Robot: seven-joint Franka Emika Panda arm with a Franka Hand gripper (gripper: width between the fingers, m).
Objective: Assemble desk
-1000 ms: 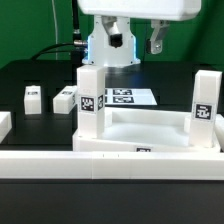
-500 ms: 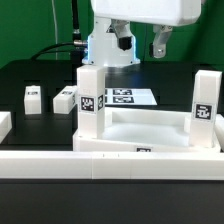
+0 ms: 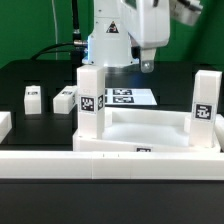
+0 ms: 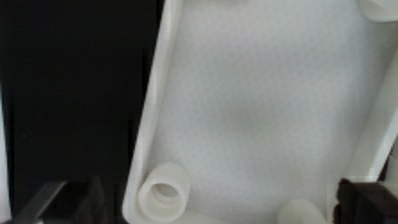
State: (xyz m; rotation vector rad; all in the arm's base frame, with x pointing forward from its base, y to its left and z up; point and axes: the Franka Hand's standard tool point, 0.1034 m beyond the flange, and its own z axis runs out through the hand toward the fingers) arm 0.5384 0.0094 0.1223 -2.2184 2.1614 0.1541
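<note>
Desk tabletop point(image 3: 150, 125) lay at front; two upright legs point(image 3: 91, 95) point(image 3: 204, 105) seated in corners. Two loose legs point(image 3: 33, 97) point(image 3: 65, 99) at exterior view's left. Gripper point(image 3: 148, 60) hovered over tabletop, jaws spread wide, empty. Step judged: third leg. Next move called for fetching loose leg, seating it in free socket point(image 4: 160, 190).

Tabletop point(image 3: 120, 140): white plastic, smooth, slight sheen.
Legs point(image 3: 91, 80): white plastic, smooth, bearing printed black-and-white tags.
Marker board point(image 3: 130, 92): thin, white, matt.
Supporting desk point(image 3: 35, 75): black, matt.
</note>
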